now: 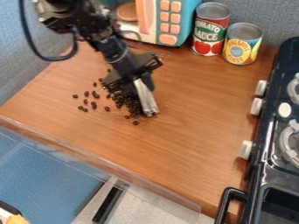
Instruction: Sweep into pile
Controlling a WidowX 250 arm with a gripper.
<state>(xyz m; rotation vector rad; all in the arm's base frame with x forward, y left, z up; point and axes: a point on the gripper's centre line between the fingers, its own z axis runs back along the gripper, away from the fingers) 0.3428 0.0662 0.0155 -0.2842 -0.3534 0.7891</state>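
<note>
Where the heap lies, just left of centre in the frame, dark brown to nearly black beans [130, 103] crowd together, small, rounded and faintly glossy. Their densest part is beside the left side of the gripper's pale, narrow fingers [146, 97], while looser ones spread leftward over the wood, singly and in twos and threes. A few lie below the heap, near the fingers' lower ends.

The gripper [143, 82], above centre, is clenched on a black, comb-like brush between those fingers, which slant down and slightly right, their streaked, greyish-white faces showing. The black arm [106, 40] comes in from the upper left, a dark cable looping beside it.

The counter [187, 127] is warm orange-brown with fine grain, its front edge running from the left side toward the lower right. At the top stands a teal toy microwave [186, 19] with orange buttons; to its right are a red-and-green can [210, 30] and a yellow-and-blue can [241, 45]. A black toy stove [265, 144] with white knobs runs down the right side. Grey-blue walls [23, 52] rise behind; blue and pale surfaces show at lower left.
</note>
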